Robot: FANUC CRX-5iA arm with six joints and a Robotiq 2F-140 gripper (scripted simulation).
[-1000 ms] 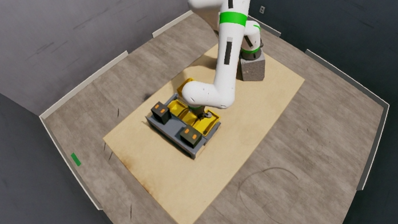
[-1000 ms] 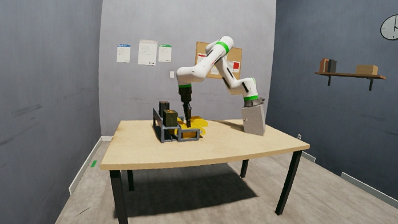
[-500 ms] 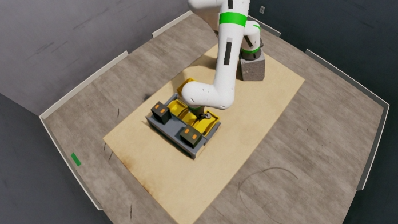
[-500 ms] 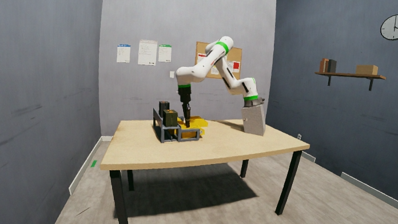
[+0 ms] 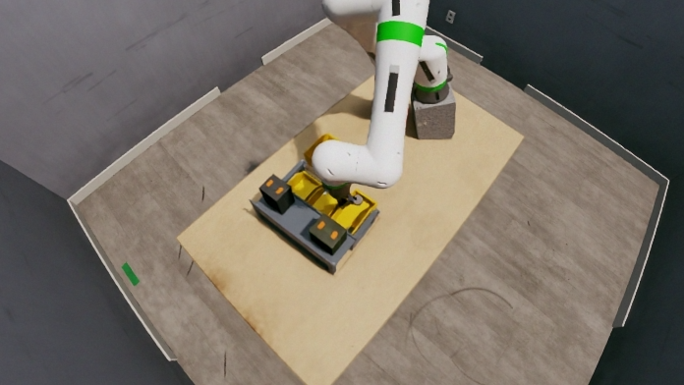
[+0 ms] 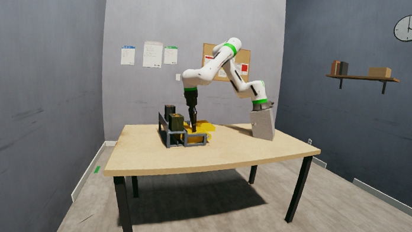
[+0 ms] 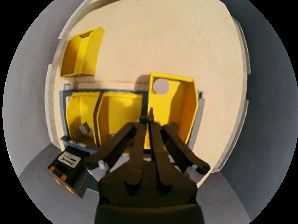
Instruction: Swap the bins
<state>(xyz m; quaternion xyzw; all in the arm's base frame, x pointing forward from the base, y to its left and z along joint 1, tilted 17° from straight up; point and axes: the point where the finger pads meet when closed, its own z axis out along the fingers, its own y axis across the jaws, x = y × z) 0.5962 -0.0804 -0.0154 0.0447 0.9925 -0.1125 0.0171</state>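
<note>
The grey shelf (image 5: 297, 218) (image 6: 195, 144) stands on the table. A yellow bin with a grey disc in it (image 5: 350, 216) (image 7: 172, 100) is in the slot at the right of the wrist view. Its end sticks out past the two neighbouring bins. My gripper (image 6: 193, 131) (image 7: 147, 112) points down at this bin's left side wall in the wrist view and looks shut on that thin wall. The fingers hide part of the wall and the bin's rear. Another yellow bin (image 7: 82, 54) stands on the table beyond the shelf, with no parts visible.
Two yellow bins (image 7: 82, 110) (image 7: 121, 112) fill the slots to the left in the wrist view; the outer one holds a grey part. A black box (image 5: 276, 193) (image 6: 170, 112) and a dark green box (image 5: 328, 235) (image 6: 176, 122) stand on the shelf's top board, close behind the gripper.
</note>
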